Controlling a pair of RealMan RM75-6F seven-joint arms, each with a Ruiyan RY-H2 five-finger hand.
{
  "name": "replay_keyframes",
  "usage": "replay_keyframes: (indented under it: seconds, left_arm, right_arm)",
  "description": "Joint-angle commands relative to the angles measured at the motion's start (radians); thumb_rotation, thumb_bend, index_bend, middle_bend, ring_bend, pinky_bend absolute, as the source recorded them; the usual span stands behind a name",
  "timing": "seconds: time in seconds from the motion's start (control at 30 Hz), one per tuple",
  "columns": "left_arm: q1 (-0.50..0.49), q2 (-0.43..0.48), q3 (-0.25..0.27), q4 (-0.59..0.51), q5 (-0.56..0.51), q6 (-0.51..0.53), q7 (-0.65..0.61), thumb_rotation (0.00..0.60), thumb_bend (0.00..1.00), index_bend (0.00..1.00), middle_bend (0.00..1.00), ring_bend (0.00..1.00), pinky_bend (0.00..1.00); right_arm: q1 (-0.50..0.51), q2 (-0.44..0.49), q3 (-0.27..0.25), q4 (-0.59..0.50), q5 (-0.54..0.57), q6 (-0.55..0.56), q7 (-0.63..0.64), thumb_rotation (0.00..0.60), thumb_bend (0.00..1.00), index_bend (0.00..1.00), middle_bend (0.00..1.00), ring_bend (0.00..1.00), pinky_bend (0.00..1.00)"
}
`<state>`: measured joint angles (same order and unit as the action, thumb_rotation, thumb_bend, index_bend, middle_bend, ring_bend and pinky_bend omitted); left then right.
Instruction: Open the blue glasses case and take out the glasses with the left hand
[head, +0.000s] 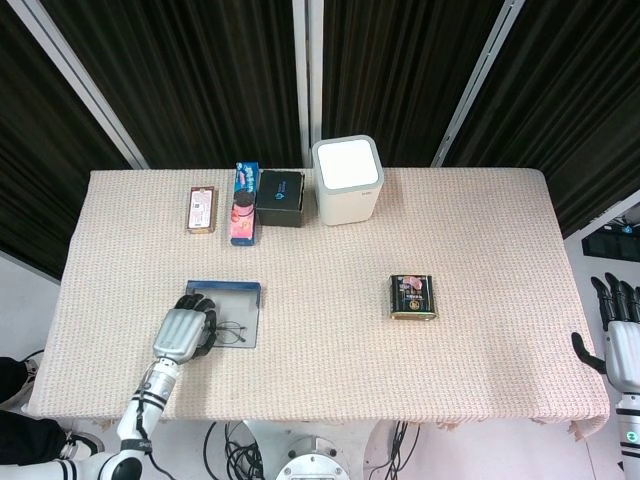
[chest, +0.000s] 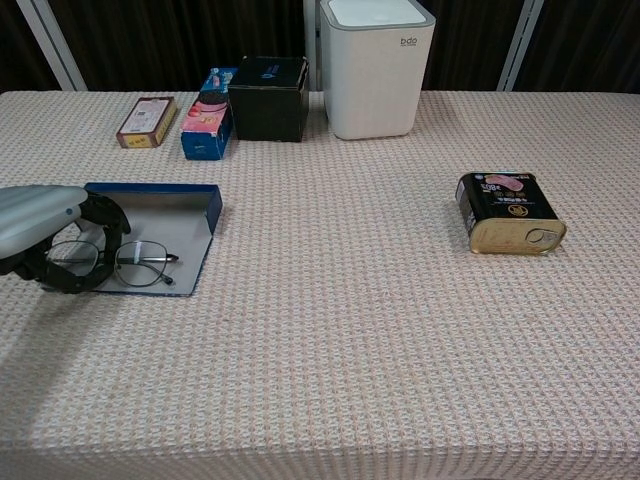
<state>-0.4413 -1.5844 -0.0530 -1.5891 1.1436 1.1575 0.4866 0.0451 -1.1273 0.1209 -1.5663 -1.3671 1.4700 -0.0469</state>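
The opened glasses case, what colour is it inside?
Pale grey inside the glasses case, with a blue rim; the chest view shows it best.

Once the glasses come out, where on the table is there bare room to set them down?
Bare cloth lies between the glasses case and the tin, and along the near edge. The far edge is crowded: small box, blue carton, black box, white bin.

left hand (head: 183, 333) on glasses (head: 233, 331), open blue case (head: 236, 309)
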Motion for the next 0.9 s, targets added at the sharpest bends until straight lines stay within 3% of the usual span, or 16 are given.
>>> replay_keyframes:
  seconds: [0.03, 0.23, 0.53, 0.9]
  left_arm:
    - [0.001, -0.001, 0.0, -0.001, 0.0, 0.004, 0.005, 0.6, 0.45, 0.61, 0.28, 0.15, 0.17]
    - [0.008, 0.007, 0.003, -0.024, 0.012, 0.019, 0.002, 0.6, 0.47, 0.66, 0.31, 0.16, 0.17]
    - [0.031, 0.054, 0.046, -0.157, 0.123, 0.081, 0.016, 0.6, 0.48, 0.66, 0.33, 0.18, 0.18]
    - [0.02, 0.027, 0.097, -0.215, 0.164, 0.03, 0.066, 0.6, 0.48, 0.66, 0.33, 0.18, 0.18]
  right_arm:
    - [0.0, 0.001, 0.0, 0.0, 0.0, 0.001, 0.001, 0.6, 0.28, 0.0, 0.0, 0.0, 0.0]
    - [-0.001, 0.001, 0.0, 0.0, -0.001, 0.003, 0.003, 0.6, 0.28, 0.0, 0.0, 0.0, 0.0]
    - [-0.002, -0.002, -0.002, 0.0, -0.006, 0.006, 0.004, 0.6, 0.28, 0.0, 0.0, 0.0, 0.0]
    - [-0.012, -0.001, -0.007, 0.01, -0.017, 0.022, 0.027, 0.6, 0.28, 0.0, 0.0, 0.0, 0.0]
